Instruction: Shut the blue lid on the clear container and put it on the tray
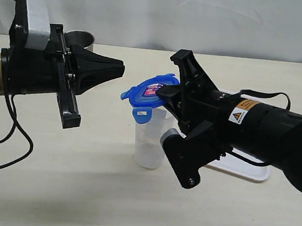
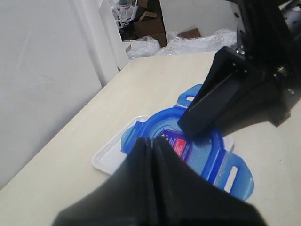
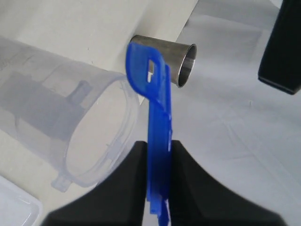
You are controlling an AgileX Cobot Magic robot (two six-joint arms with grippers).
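Note:
The blue lid [image 1: 146, 93] hangs tilted just above the mouth of the clear container [image 1: 150, 144], which stands upright mid-table. My right gripper [image 1: 163, 91] is shut on the lid's edge; in the right wrist view the lid [image 3: 157, 132] shows edge-on between the fingers, beside the container's open rim [image 3: 101, 136]. My left gripper [image 1: 120, 66] hovers left of the lid, shut and holding nothing; its closed tips [image 2: 153, 141] sit just short of the lid [image 2: 197, 150]. The white tray [image 1: 241, 168] lies behind the right arm, mostly hidden.
A steel cup [image 1: 79, 39] stands at the back left behind the left arm, also seen as a steel cup [image 3: 176, 59] past the lid. A black cable [image 1: 11, 132] trails over the table at the left. The tray's corner [image 2: 108, 157] shows under the lid.

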